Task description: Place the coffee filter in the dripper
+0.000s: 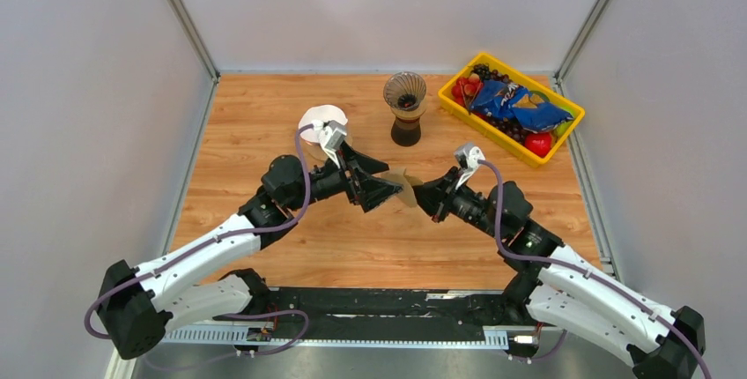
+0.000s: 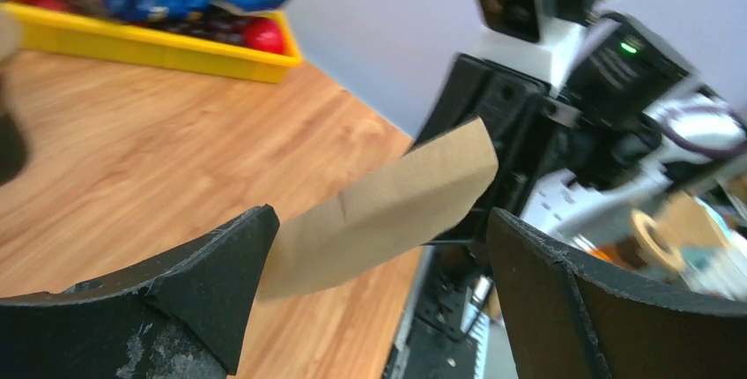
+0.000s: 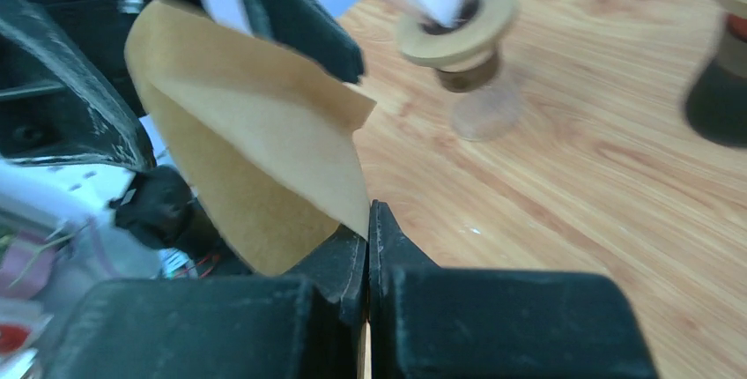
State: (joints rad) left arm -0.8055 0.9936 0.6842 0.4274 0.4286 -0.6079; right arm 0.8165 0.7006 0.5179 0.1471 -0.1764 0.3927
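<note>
One brown paper coffee filter (image 3: 255,132), held in the air mid-table between my two grippers, near side of the dripper (image 1: 405,95).
Filter: folded cone, matte tan, one crease, free edge curling. Right gripper (image 3: 368,220) pinches its lower edge, jaws fully together. Left gripper (image 2: 379,216) stands wide, one black finger either side of the paper. One dripper, dark, ribbed, on a dark base. One white cone on a wooden-collared glass stand (image 1: 321,122). One yellow plastic tray (image 1: 484,132) of fruit and blue packets. Wood-grain table (image 1: 264,132).
</note>
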